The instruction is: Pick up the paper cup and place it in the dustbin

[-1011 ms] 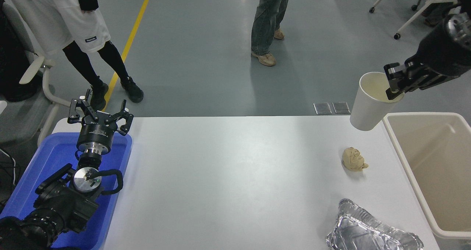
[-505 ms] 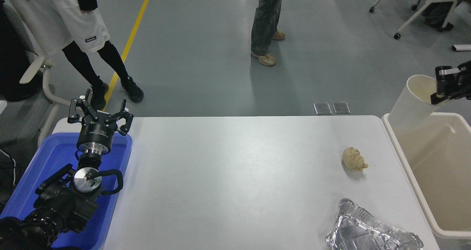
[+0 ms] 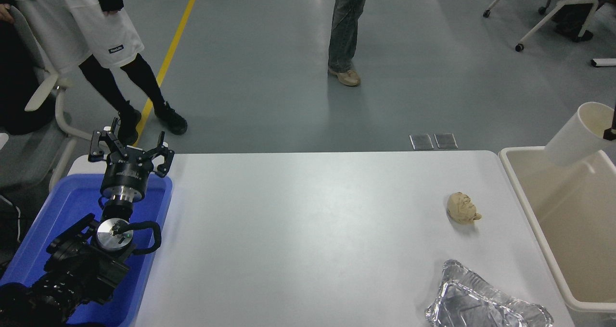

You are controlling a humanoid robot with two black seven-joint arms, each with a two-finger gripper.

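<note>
Near right: foil tray [image 3: 486, 302] at the table's [image 3: 308, 231] near edge, crumpled. Near left: left arm parked over the blue bin [image 3: 53, 231], left gripper [image 3: 131, 146] pointing far, jaws spread w/ nothing in them. Mid right: tan paper wad [image 3: 463, 207] on the table, well apart from the tray, near the dustbin [image 3: 522, 192]. Dustbin sits at the table's right end, open top, inside looks bare where visible. Cup [image 3: 577, 133] is in the air above the dustbin's far wall, tilted, mouth up and to the right, base down-left, not touching the rim. Right gripper [image 3: 611, 129]: only a dark sliver shows at the right edge, at the cup's mouth; can't tell jaw state. Far: gray floor w/ a yellow line [image 3: 179, 33], two people [image 3: 346, 29] standing, office chairs [image 3: 553, 5] far right.
</note>
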